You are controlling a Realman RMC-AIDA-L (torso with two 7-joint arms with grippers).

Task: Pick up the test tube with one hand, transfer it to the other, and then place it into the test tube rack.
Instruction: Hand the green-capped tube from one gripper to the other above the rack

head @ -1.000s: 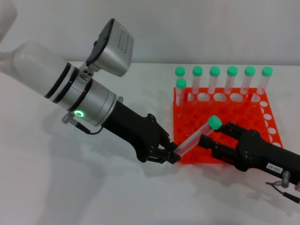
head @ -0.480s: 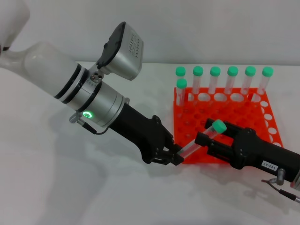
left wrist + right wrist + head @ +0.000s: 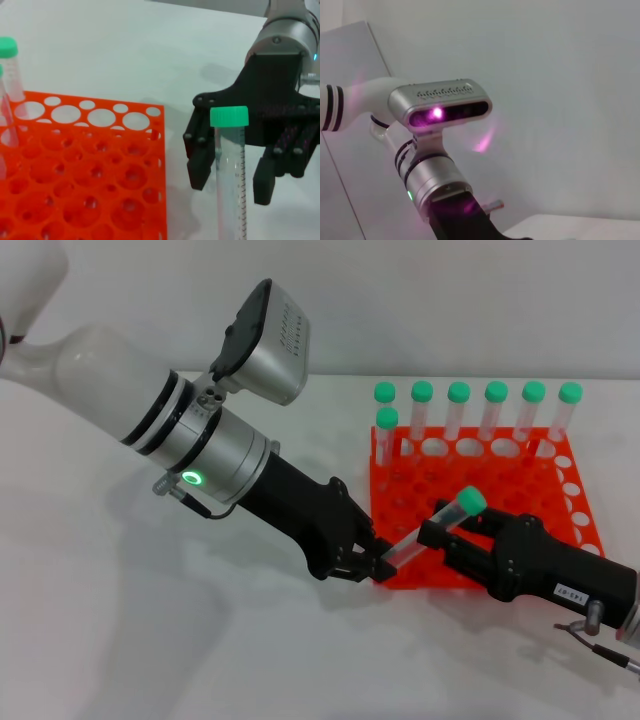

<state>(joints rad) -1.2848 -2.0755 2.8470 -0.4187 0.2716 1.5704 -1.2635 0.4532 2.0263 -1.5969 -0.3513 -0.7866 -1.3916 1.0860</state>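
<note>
My left gripper (image 3: pixel 370 562), on the silver-and-white arm with the green ring, is shut on the lower end of the test tube (image 3: pixel 425 533). It holds the tube tilted at the front left corner of the orange-red test tube rack (image 3: pixel 572 492), green cap up and to the right. My right gripper (image 3: pixel 447 531), black with a white label, is open with one finger on each side of the tube just below the cap. The left wrist view shows the tube (image 3: pixel 230 165) between the right gripper's spread fingers (image 3: pixel 199 172), with gaps on both sides.
Several other green-capped tubes (image 3: pixel 459 410) stand in the rack's far rows. The rack also shows in the left wrist view (image 3: pixel 75 165), with many open holes. White tabletop lies to the left of and in front of the rack. The right wrist view shows only my left arm (image 3: pixel 432 180).
My left arm has shifted right and lowered the tube slightly. My right gripper has moved in to the left, so its open fingers now straddle the tube below the cap.
</note>
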